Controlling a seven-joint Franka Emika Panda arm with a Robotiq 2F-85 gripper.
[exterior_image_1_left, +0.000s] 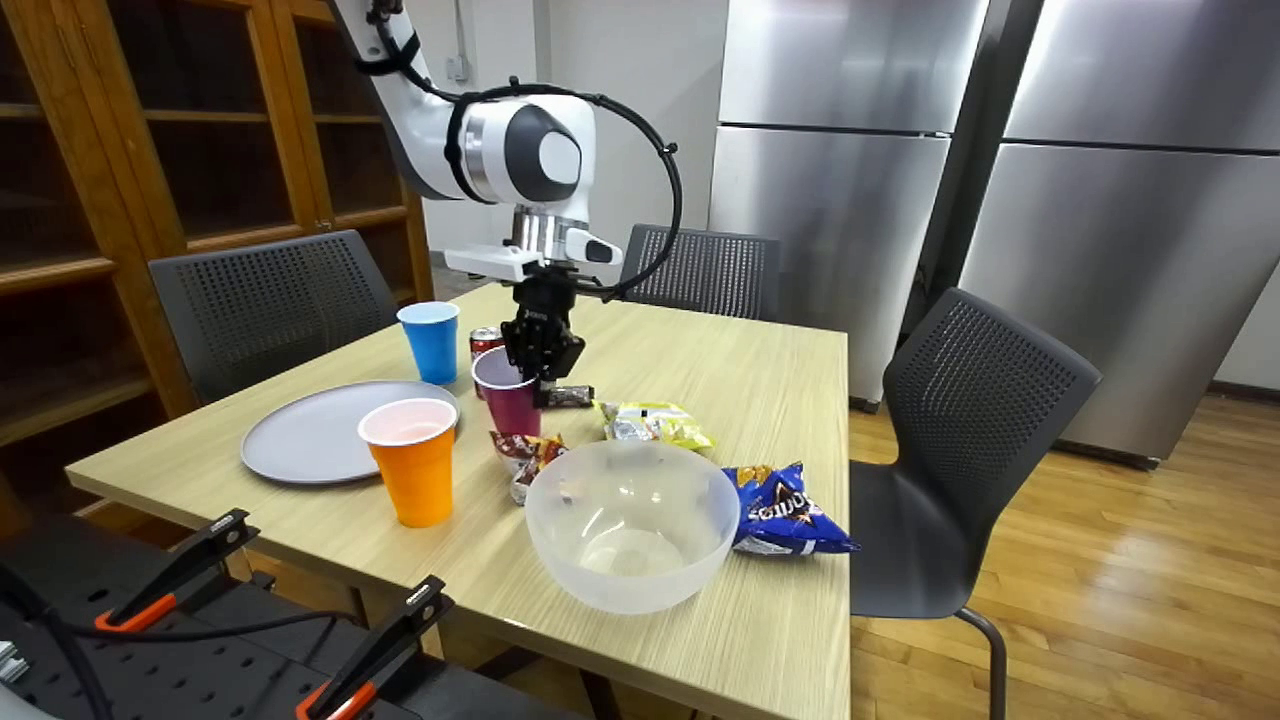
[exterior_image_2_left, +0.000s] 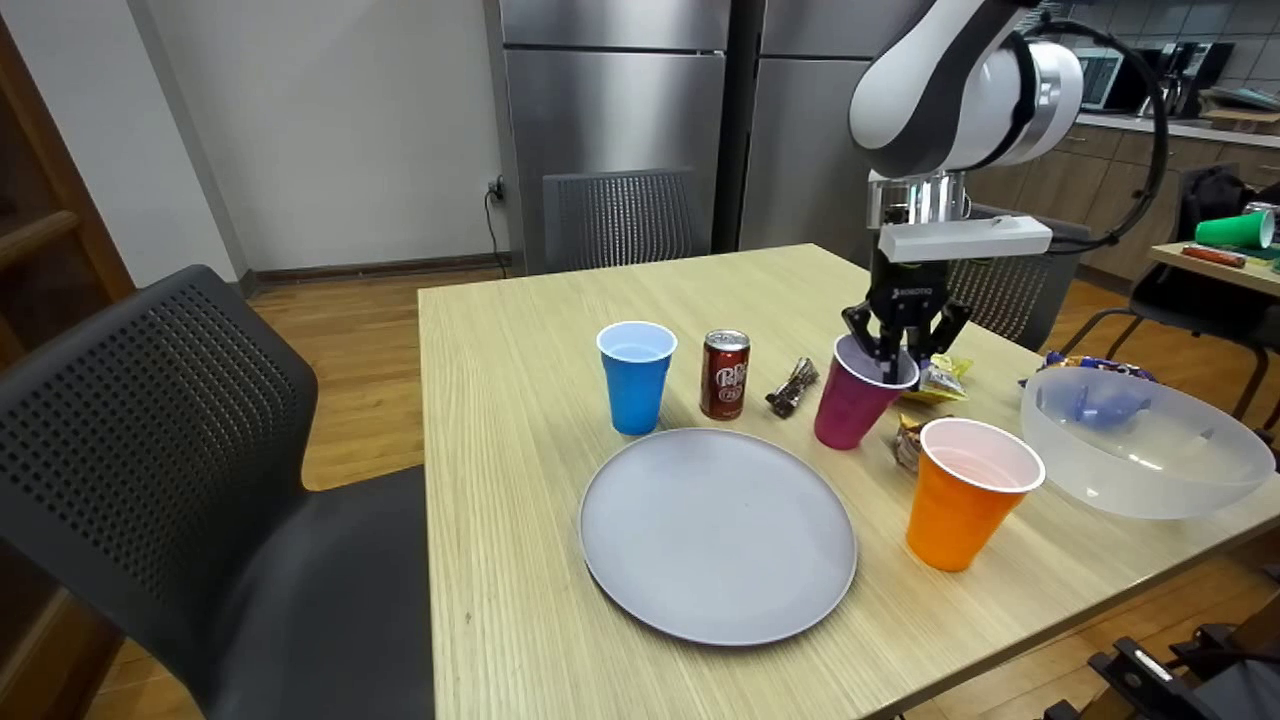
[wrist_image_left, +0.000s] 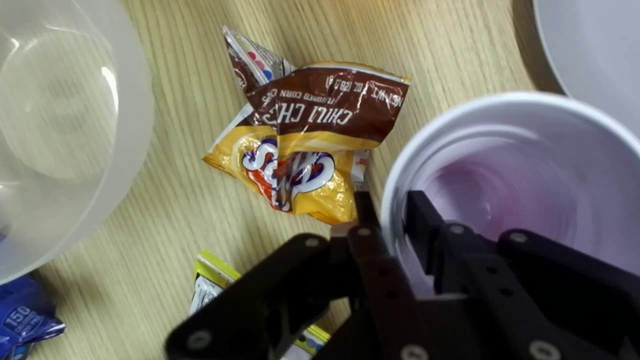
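Magenta cup (exterior_image_2_left: 850, 410): plastic, tapered, smooth-walled, white inside. We log it right of the grey plate (exterior_image_2_left: 718, 540), a flat matte disc, and beyond the orange cup (exterior_image_2_left: 960, 510), likewise plastic and pale inside. Whether its base meets the pale, finely grained tabletop (exterior_image_1_left: 750, 350) we cannot tell.

End effector (wrist_image_left: 393, 212): black, pinching the magenta cup's wall, one finger inside the rim, one outside.

Brown-and-yellow chip bag (wrist_image_left: 310, 145): glossy, crinkled, just beside the magenta cup.

Yellow-and-silver bag (exterior_image_1_left: 655, 424): creased, shiny, beyond it.

Translucent bowl (exterior_image_1_left: 640, 595): round, frosted, near right in an exterior view, with a glossy blue Doritos bag (exterior_image_1_left: 785, 510) to its right.

Blue cup (exterior_image_2_left: 637, 385): plastic, tapered, at the plate's far side; to its right, a cylindrical dark-red metal can (exterior_image_2_left: 725, 375) and a crumpled dark wrapper (exterior_image_2_left: 793, 386).

White arm (exterior_image_1_left: 540, 155): smooth, rounded casing; we see it slant in from above, its wrist bent so that the end effector points straight down, a black cable (exterior_image_1_left: 676, 195) looped out to the right in both exterior views.
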